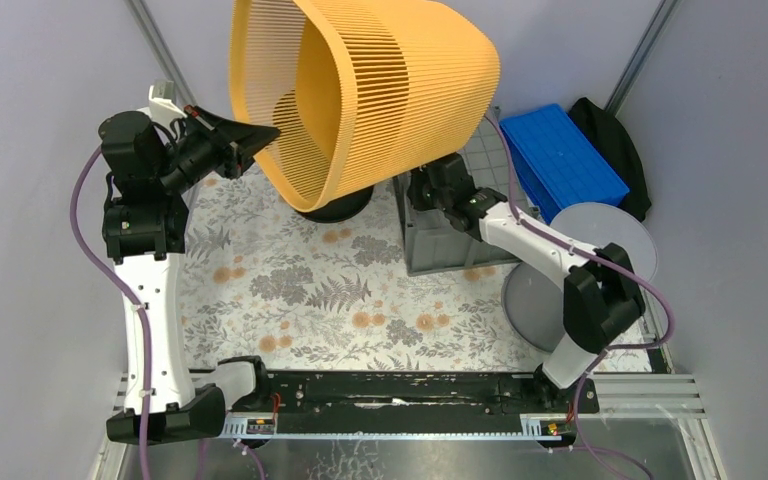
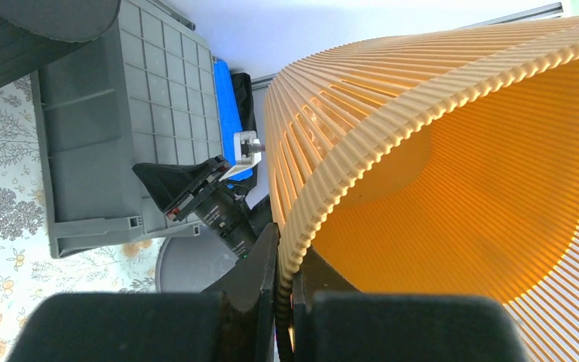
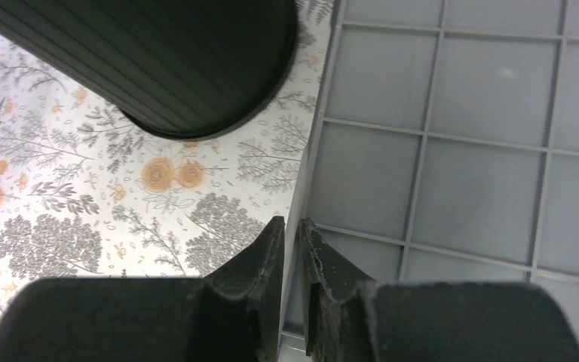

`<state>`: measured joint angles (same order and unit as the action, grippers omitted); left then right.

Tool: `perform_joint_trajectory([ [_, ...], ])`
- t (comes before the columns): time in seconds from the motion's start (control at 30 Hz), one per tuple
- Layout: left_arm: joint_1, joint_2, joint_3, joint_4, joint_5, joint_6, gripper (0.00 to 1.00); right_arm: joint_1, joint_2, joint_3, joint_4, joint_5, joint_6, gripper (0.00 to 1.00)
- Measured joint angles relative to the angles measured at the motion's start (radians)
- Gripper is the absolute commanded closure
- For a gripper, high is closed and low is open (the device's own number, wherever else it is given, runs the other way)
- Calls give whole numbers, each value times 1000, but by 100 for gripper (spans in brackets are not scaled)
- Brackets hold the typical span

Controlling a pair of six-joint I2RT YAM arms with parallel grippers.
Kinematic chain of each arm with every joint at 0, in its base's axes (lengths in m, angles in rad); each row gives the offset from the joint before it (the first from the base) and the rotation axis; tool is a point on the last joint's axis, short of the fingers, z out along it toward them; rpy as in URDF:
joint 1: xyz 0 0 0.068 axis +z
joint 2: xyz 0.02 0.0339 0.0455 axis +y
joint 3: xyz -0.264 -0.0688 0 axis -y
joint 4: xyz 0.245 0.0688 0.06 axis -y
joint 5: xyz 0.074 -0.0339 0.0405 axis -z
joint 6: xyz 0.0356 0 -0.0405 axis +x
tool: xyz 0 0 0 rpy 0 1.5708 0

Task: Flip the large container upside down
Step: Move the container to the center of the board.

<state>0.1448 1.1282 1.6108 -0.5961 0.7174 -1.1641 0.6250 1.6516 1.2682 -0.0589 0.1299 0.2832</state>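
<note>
Surface (image 1: 290, 290): cloth-covered, white with grey ferns and orange flowers. Plain pale lilac walls close round it: left wall (image 1: 20, 200), back wall (image 1: 560, 40), right wall (image 1: 740, 150). Slim metal posts (image 1: 155, 40) rise at its far corners. Ribbed aluminium rail (image 1: 410, 425) along its near edge. Light even, shadows soft.

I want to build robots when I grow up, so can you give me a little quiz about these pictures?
1. True or false: the left claw pinches the orange basket by its rim.
2. The right claw is clamped on: A) a cup, B) the grey crate, C) the orange basket.
3. Fill in: the tray next to the crate is coloured ___.
Key: 1 true; 2 B; 3 blue.
</note>
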Motion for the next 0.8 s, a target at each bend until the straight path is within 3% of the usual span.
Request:
perform_joint_trajectory([
  [0.6,13,0,-5,62,2,7,100,163,270,274,73,-69,-48,78],
  [0.67,13,0,-9,62,9,7,100,184,296,303,80,-91,-60,75],
  [0.8,14,4,-14,62,22,14,100,217,320,330,93,-131,-66,50],
])
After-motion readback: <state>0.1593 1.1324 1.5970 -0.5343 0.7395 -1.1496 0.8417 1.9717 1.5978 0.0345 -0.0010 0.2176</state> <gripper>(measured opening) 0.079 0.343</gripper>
